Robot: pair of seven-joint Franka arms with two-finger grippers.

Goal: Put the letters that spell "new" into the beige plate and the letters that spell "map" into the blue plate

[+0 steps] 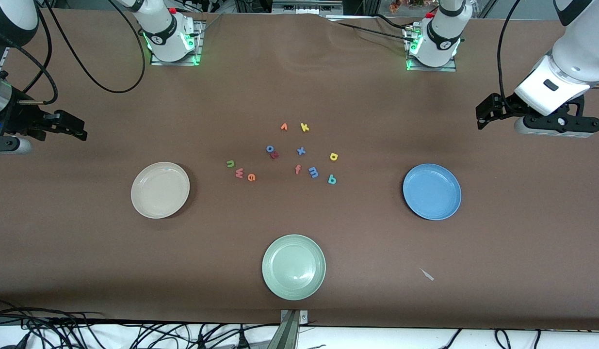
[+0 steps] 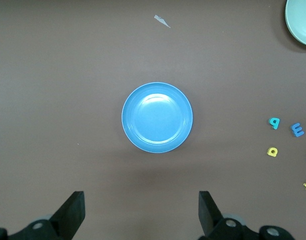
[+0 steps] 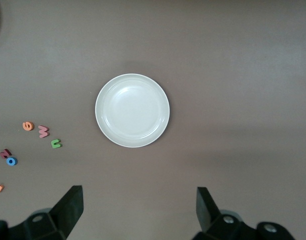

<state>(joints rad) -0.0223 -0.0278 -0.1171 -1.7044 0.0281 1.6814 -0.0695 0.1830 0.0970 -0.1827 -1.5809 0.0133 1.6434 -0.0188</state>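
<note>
The green n (image 1: 230,164), pinkish-red w (image 1: 239,173) and orange e (image 1: 251,177) lie in a row beside the empty beige plate (image 1: 160,189). The blue m (image 1: 313,171), yellow a (image 1: 333,156) and teal p (image 1: 331,180) lie toward the empty blue plate (image 1: 431,191). My left gripper (image 1: 483,116) hangs open over bare table at its own end, and its wrist view looks down on the blue plate (image 2: 157,117). My right gripper (image 1: 76,127) hangs open at the other end, over bare table, with the beige plate (image 3: 132,110) in its wrist view.
A pale green plate (image 1: 293,266) sits nearest the front camera. Other letters lie in the middle cluster: orange v (image 1: 283,127), yellow k (image 1: 304,127), blue x (image 1: 301,150), orange-red f (image 1: 298,169) and a blue o (image 1: 269,149). A paper scrap (image 1: 427,275) lies near the blue plate.
</note>
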